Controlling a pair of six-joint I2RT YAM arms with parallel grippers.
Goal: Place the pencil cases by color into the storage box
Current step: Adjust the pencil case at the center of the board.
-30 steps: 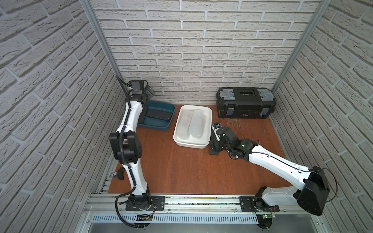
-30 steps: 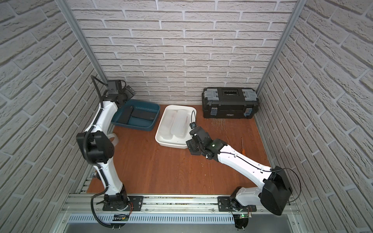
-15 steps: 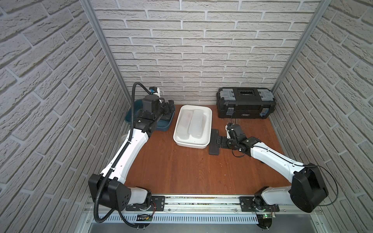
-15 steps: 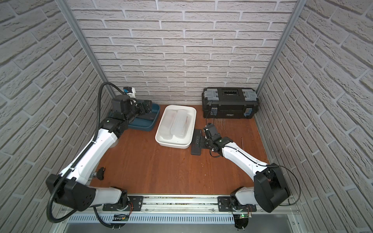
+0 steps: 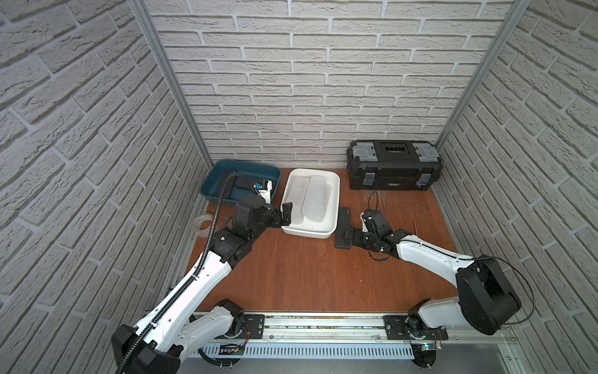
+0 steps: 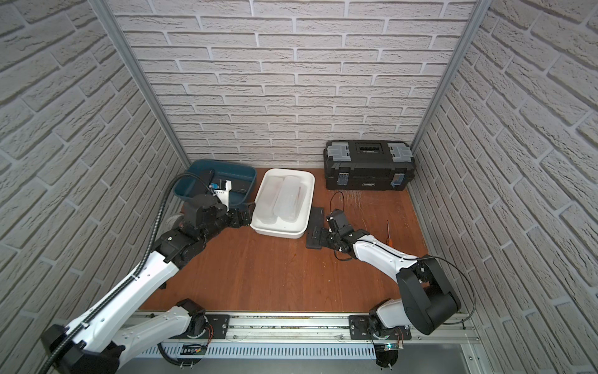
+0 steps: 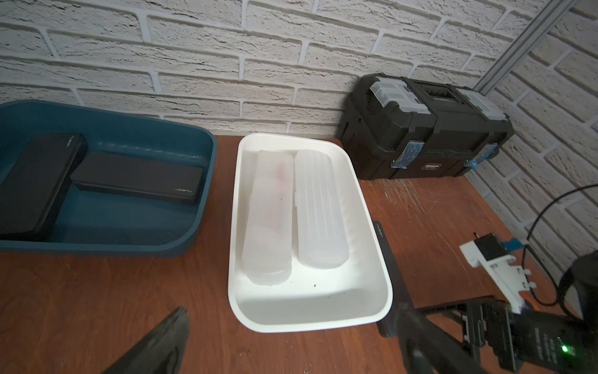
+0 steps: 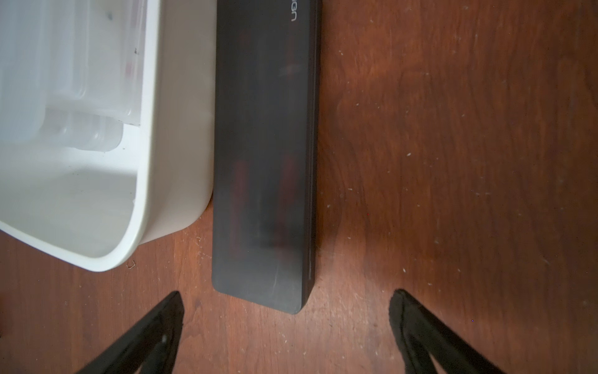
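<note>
A thin black pencil case [image 5: 344,217] [image 6: 317,217] [image 8: 263,155] lies flat on the wooden table, along the right side of the white storage box [image 5: 309,233] [image 7: 310,323]. My right gripper [image 5: 348,233] [image 8: 286,301] stands open at the case's near end, holding nothing. Two frosted white pencil cases [image 5: 315,197] [image 7: 318,210] [image 7: 268,220] lie side by side in the white box. Two more black pencil cases [image 7: 136,178] [image 7: 35,181] lie in the blue storage box [image 5: 239,163] [image 7: 106,249]. My left gripper [image 5: 284,212] [image 7: 293,312] is open and empty, beside the white box's near left corner.
A black toolbox [image 5: 393,165] stands shut against the back wall at the right. A clear tape roll [image 5: 202,223] lies by the left wall. A screwdriver [image 6: 389,231] lies behind the right forearm. Brick walls close in three sides.
The left arm has swung from the back left corner, over the blue box, down to the white box's near left corner. The right gripper has opened wider at the black case.
</note>
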